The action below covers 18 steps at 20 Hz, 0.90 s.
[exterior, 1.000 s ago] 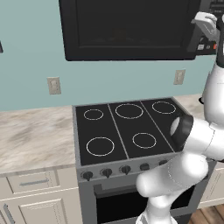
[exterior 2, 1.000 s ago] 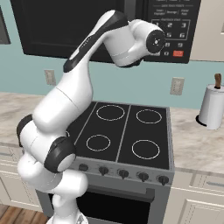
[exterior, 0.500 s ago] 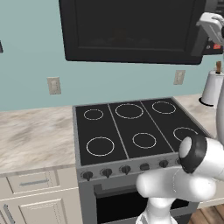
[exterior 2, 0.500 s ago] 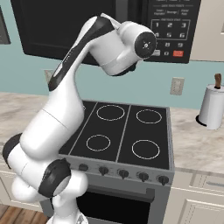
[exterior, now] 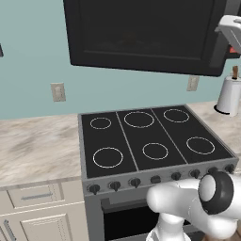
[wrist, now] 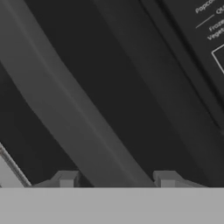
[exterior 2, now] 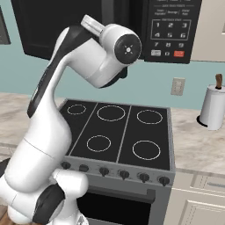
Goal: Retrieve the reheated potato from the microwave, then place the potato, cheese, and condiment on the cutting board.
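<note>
Up close, one claw [wrist: 116,180] straddles one microwave [exterior: 141,33] door handle [wrist: 74,118], fingers parted

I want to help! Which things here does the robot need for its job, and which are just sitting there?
For the job:
microwave, door slightly open
hand, up at its door handle

Just there:
stovetop
paper towel roll
wall outlets
</note>
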Motion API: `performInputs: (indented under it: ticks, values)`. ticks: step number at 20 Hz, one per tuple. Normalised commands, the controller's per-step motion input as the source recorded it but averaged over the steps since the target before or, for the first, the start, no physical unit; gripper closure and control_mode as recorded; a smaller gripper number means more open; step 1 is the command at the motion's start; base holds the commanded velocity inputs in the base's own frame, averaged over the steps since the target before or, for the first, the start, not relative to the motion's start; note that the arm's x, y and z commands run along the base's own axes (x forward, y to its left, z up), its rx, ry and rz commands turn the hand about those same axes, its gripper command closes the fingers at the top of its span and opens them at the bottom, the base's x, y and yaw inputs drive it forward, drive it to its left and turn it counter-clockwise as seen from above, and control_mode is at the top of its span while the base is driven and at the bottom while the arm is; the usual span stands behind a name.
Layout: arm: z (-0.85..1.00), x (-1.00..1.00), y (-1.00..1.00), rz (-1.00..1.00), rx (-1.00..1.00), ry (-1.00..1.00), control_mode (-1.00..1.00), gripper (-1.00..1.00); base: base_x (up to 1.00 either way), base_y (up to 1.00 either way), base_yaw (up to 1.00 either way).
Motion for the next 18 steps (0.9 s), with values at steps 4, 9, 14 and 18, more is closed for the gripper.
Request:
performInputs:
  ticks: [4,9,14,18]
  values:
    - [0.09,-0.78,0.20,0.00,0.06,0.00,-1.00,1.00,0.00,0.00,0.00]
    - [0.08,-0.75,0.22,-0.01,0.06,0.00,-1.00,1.00,0.00,0.00,0.00]
    - [0.07,-0.68,0.24,-0.03,0.07,0.02,-1.00,1.00,0.00,0.00,0.00]
    - [0.04,-0.65,0.26,-0.04,0.05,0.08,-1.00,1.00,0.00,0.00,0.00]
